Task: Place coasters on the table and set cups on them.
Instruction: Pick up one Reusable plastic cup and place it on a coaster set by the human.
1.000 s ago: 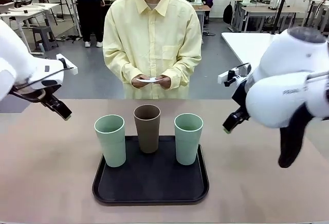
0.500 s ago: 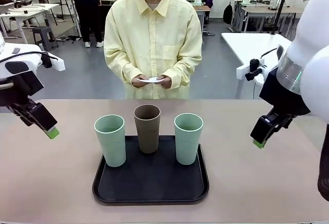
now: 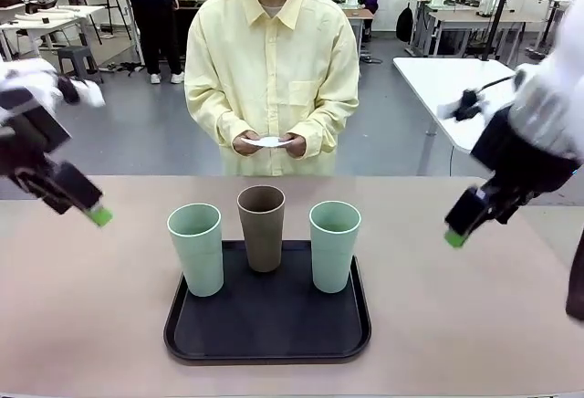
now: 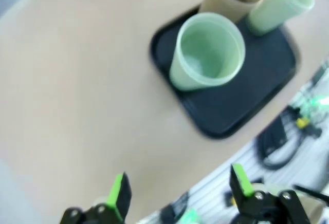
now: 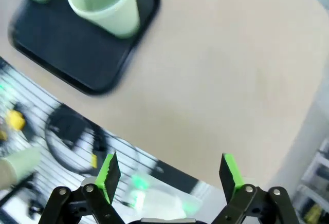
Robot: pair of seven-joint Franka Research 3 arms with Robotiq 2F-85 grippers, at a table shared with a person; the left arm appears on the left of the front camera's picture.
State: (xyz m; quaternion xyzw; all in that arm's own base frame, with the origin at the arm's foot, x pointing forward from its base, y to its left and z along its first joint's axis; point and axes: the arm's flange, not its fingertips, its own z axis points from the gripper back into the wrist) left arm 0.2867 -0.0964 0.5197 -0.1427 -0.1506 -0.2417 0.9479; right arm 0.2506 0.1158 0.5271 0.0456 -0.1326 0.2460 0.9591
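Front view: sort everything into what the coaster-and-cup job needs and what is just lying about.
Job:
- left mint green cup
- brown cup
- right mint green cup
- coasters, held by the person
- beige table

Just there:
- black tray under the cups
- white table behind, at right

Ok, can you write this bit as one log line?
cups: three on black tray | coasters: in person's hands | left jaws: open, above table | right jaws: open, above table
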